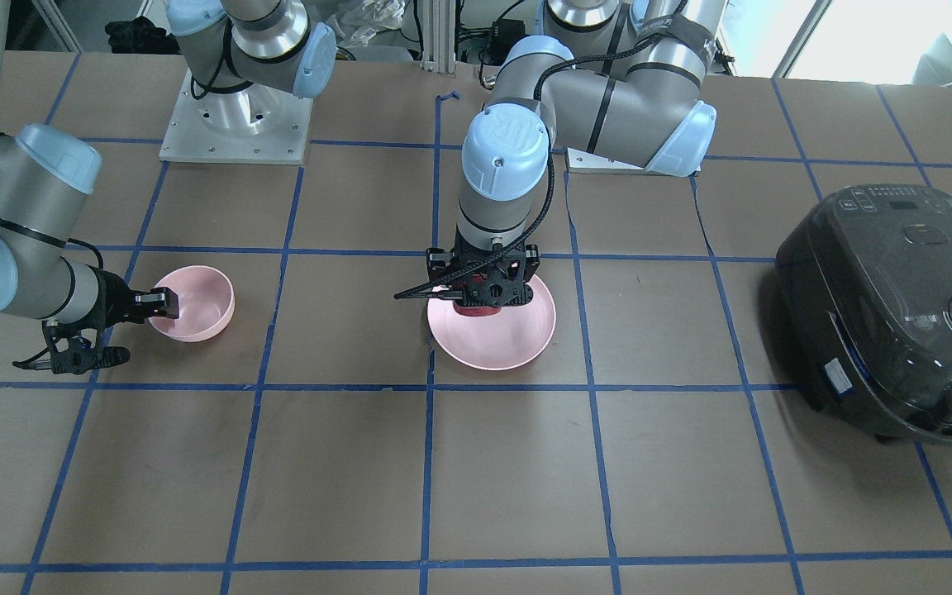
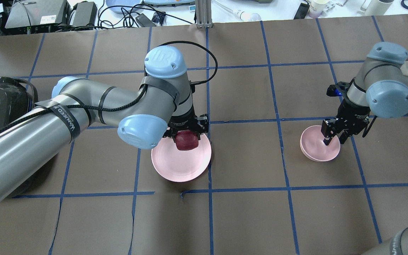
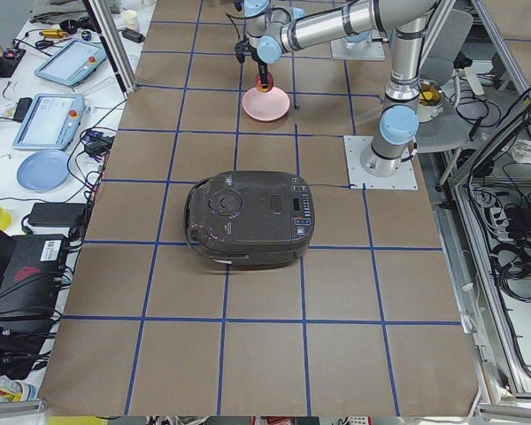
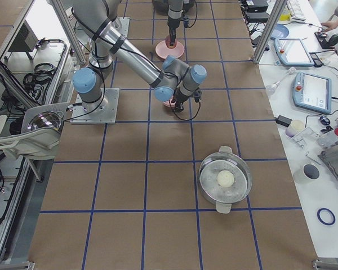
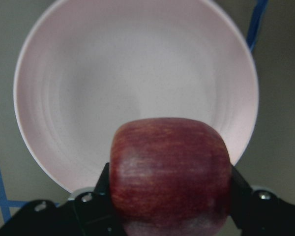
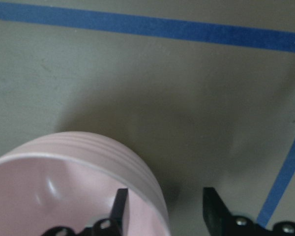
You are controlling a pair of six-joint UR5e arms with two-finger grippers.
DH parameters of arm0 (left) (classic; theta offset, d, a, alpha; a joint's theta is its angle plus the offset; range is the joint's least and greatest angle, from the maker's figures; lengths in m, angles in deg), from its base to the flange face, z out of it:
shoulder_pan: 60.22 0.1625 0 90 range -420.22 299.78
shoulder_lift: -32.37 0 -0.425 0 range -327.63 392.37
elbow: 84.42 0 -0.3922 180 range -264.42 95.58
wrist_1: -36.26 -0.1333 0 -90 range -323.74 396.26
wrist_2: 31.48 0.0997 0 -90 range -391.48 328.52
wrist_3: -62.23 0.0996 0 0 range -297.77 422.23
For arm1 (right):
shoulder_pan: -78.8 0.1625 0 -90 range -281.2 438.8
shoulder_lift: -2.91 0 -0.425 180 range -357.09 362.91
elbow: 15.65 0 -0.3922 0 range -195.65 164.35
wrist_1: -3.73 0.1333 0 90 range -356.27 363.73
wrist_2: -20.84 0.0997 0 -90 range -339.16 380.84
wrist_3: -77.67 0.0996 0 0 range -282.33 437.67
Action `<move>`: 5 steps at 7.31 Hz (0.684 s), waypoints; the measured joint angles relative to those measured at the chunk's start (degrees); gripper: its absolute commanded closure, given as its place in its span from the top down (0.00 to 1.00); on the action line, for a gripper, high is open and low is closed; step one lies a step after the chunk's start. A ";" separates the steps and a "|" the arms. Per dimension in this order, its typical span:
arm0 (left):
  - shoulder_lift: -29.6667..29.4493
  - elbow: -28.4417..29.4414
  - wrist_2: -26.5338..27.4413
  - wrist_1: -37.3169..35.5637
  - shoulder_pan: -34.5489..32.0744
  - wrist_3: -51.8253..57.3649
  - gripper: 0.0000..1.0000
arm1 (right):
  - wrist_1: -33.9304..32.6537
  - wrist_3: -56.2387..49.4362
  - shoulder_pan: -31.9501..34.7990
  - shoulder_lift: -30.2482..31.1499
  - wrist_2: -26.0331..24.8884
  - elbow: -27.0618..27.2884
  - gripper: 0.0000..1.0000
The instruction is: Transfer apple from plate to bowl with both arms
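Note:
My left gripper [image 2: 186, 136] is shut on the dark red apple [image 2: 187, 140] and holds it well above the pale pink plate [image 2: 175, 166]. In the left wrist view the apple [image 5: 169, 172] sits between the black fingers with the plate [image 5: 137, 73] below. In the front view the apple [image 1: 476, 311] is mostly hidden under the gripper [image 1: 484, 297]. My right gripper [image 2: 334, 140] is open and straddles the rim of the small pink bowl [image 2: 315, 150], one finger inside and one outside. A gap shows beside the bowl's wall [image 6: 64, 187].
A dark grey rice cooker [image 1: 897, 314] stands on the robot's left end of the table. A steel pot with a glass lid [image 4: 225, 179] stands at the right end. Blue tape lines grid the brown tabletop [image 2: 246, 212].

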 measured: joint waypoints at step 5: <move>-0.83 9.99 -0.17 3.34 0.30 -0.18 0.00 | 4.35 12.25 2.20 2.29 5.65 -5.12 0.00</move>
